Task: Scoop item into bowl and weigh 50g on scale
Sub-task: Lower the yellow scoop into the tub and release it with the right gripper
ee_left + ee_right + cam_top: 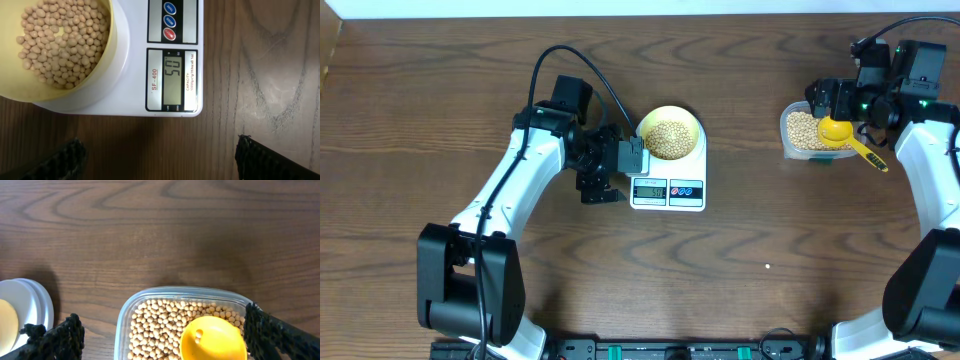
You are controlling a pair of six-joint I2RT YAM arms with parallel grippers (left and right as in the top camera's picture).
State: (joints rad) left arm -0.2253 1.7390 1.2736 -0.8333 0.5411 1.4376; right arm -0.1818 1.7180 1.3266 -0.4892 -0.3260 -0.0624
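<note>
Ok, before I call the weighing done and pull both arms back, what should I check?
1. Scale reads 50: ok.
2. Bowl sits on the scale, beans inside: ok.
3. Left gripper open, fingers off the scale: ok.
4. Scoop lies in the clear container: ok.
5. Right gripper open, not clamping the scoop: ok.
6. Pale speck on the table, stray bean or not: cannot tell.
</note>
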